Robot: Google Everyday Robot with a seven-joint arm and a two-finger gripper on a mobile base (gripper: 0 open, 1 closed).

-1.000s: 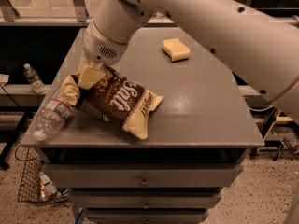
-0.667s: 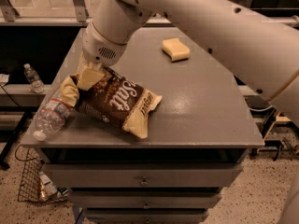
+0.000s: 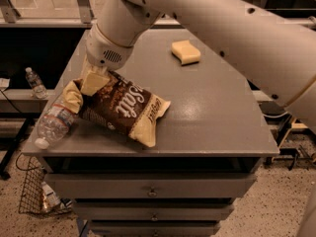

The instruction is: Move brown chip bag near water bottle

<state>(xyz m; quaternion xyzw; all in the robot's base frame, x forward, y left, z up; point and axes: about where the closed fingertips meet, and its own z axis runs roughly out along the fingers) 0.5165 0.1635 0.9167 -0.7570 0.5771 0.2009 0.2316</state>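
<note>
The brown chip bag [image 3: 123, 107] lies on the grey table [image 3: 212, 112] near its front left corner, with its cream left end raised. The water bottle [image 3: 53, 124] lies on its side at the table's left edge, cap pointing off the front corner, and it touches the bag's left end. My gripper [image 3: 92, 81] reaches down from the white arm onto the bag's upper left end and is half open there. Part of that end is hidden behind the gripper.
A yellow sponge [image 3: 185, 52] sits at the back of the table. A small clear bottle [image 3: 35, 82] stands on a low shelf to the left. A wire basket [image 3: 34, 191] sits on the floor by the drawers [image 3: 148, 191].
</note>
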